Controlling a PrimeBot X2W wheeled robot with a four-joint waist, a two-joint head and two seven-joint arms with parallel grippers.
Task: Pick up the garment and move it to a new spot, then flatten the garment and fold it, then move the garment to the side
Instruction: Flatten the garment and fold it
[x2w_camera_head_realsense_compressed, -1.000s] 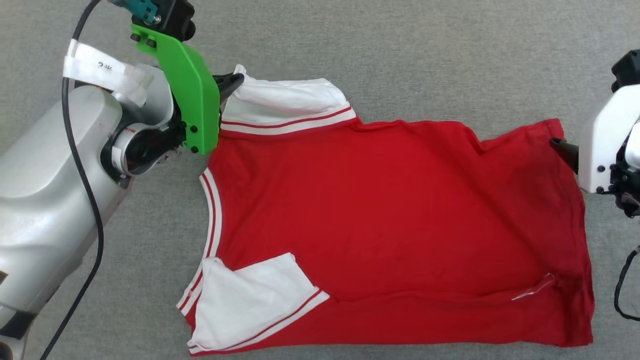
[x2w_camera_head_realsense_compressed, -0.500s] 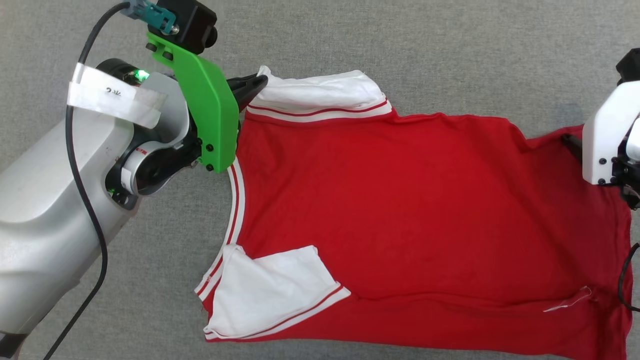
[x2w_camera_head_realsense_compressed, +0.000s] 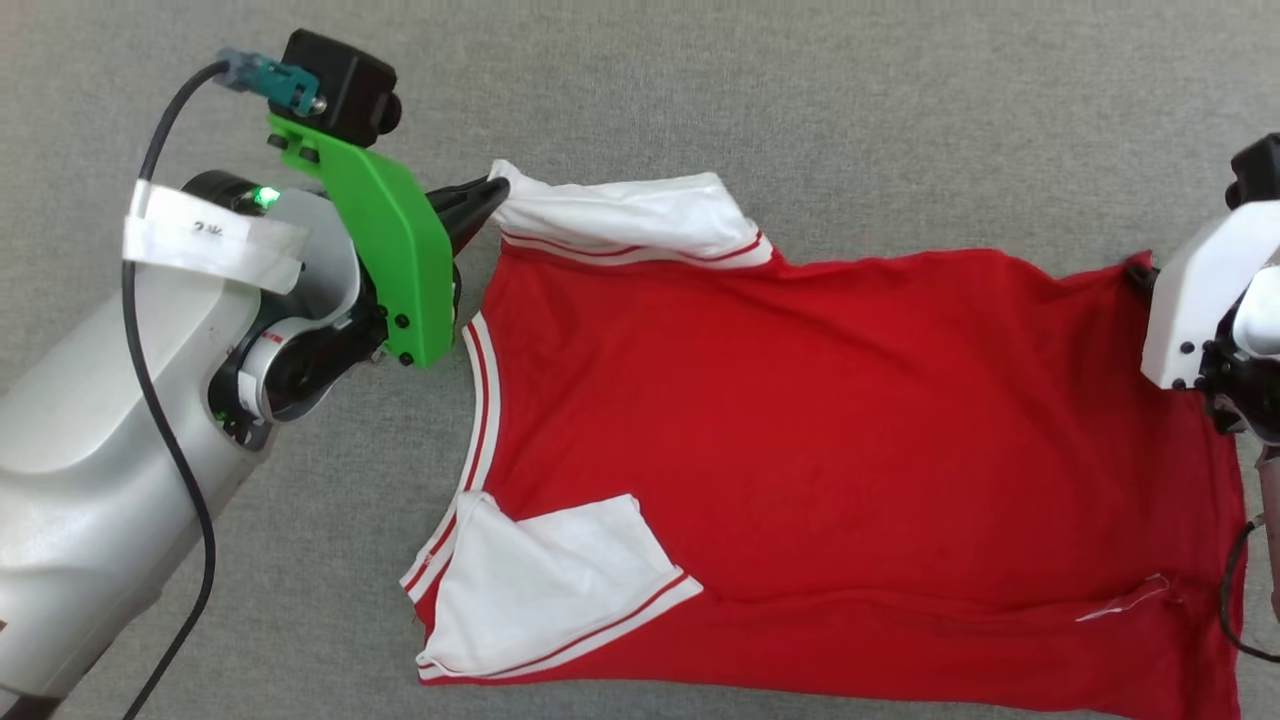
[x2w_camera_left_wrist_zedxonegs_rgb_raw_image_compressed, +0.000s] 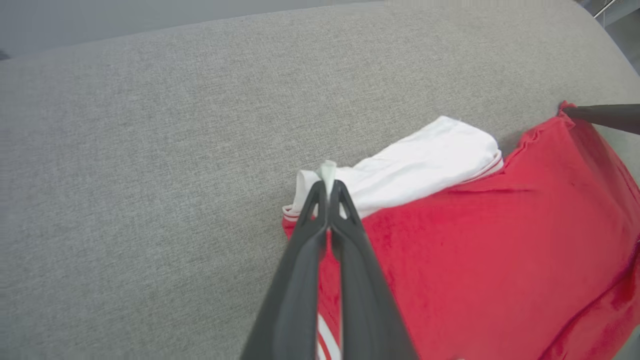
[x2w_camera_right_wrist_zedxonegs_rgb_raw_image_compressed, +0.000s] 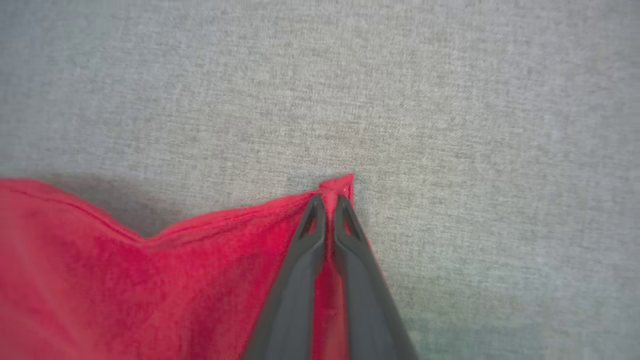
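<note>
Well, garment (x2w_camera_head_realsense_compressed: 850, 430) atop grey cloth (x2w_camera_head_realsense_compressed: 800, 100)

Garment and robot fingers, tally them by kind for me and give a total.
Garment: 1
Pairs of fingers: 2 (left fingers and right fingers, each pair shut on the garment)
Total: 3

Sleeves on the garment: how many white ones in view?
2. The far sleeve lies at the head view's top, its end pinched in the left gripper; the near sleeve is at the bottom left, folded onto the garment. None look hidden.
</note>
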